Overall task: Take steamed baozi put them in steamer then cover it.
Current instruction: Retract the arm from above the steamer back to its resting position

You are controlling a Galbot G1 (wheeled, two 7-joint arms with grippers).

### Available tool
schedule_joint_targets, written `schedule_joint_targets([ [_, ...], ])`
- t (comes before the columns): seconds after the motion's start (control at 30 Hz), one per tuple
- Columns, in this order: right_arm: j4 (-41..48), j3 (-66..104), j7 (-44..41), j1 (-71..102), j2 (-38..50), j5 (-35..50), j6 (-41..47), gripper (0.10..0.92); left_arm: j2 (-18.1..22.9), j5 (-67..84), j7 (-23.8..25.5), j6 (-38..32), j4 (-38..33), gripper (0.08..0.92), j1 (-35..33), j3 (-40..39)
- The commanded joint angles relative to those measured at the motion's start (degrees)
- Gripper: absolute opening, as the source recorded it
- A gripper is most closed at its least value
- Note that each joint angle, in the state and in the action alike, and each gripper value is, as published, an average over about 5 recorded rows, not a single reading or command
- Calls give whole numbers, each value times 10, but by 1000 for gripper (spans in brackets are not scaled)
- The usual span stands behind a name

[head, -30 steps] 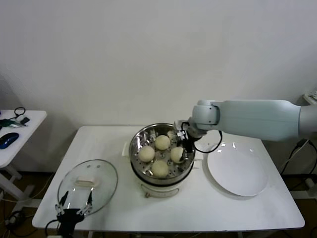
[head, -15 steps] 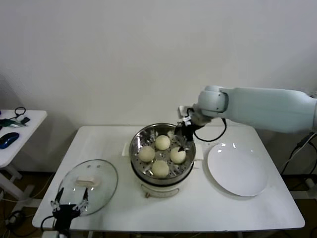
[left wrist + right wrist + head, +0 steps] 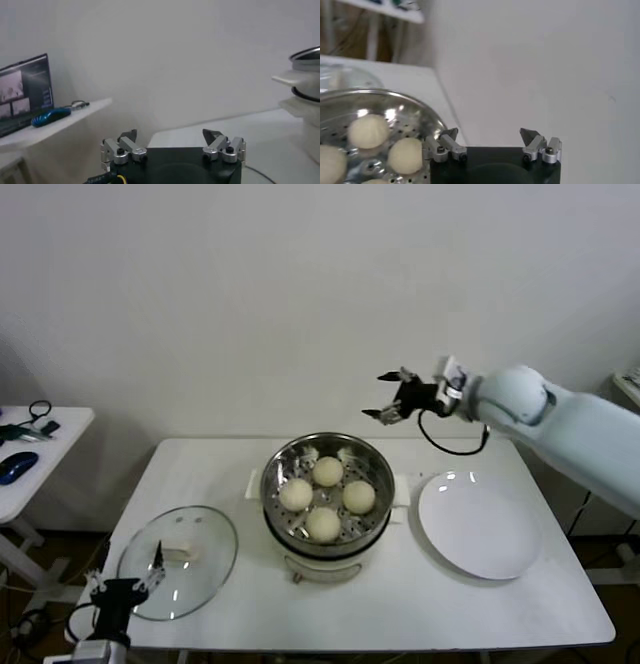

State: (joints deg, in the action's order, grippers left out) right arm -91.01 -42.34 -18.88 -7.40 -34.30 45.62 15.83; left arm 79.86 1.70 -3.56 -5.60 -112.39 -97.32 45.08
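Bench (image 3: pixel 480 609), white, carries every object, listed here from largest to smallest. Steamer (image 3: pixel 372 459): a shiny perforated steel basket on a white pot base at bench centre; rigid, probably heavy, and in no need of moving. Plate (image 3: pixel 480 529): flat, white, bare, just beside the steamer on the robot's right. Cover (image 3: pixel 205 549): a glass lid with a metal rim, lying flat on the bench near its left front corner, well apart from the steamer. It is likely heavy for its size, slippery and breakable; the beige handle (image 3: pixel 180 552) at its centre is the sensible place to take hold, since the rim lies against the bench. Steamed baozi (image 3: pixel 327 472): four cream buns, all inside the basket; soft and light, they seem to need no more handling. Right tool (image 3: pixel 398 400): raised above and behind the steamer, jaws spread wide, holding nothing. Left tool (image 3: pixel 125 584): raised well above the bench at the front left of the cover, jaws apart and empty, close to the lid, which remains to be placed.
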Motion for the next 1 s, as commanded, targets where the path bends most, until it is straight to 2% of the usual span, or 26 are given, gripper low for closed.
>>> schedule_joint_targets([
  [0.03, -72, 798, 94, 810, 21, -85, -145, 823, -10, -9, -16, -32, 9, 823, 8, 2],
  [0.27, -49, 885, 75, 946, -131, -96, -301, 823, -14, -33, -21, -24, 7, 823, 14, 4],
  [0.5, -40, 880, 69, 991, -234, -109, -394, 823, -13, -92, -34, -51, 12, 823, 10, 3],
  [0.6, -32, 862, 70, 998, -261, -120, -421, 823, -14, -177, -83, -60, 18, 823, 9, 4],
  [0.67, -27, 852, 72, 999, -274, -123, -431, 823, -18, -256, -133, -59, 20, 823, 7, 6],
  [0.8, -18, 838, 87, 994, -291, -127, -431, 823, -45, -471, -222, -57, 24, 823, -1, 24],
  [0.87, -15, 832, 98, 989, -297, -129, -424, 823, -64, -571, -239, -52, 28, 823, -11, 34],
  [1.0, -11, 821, 108, 983, -304, -133, -414, 823, -87, -725, -240, -49, 52, 823, -27, 34],
])
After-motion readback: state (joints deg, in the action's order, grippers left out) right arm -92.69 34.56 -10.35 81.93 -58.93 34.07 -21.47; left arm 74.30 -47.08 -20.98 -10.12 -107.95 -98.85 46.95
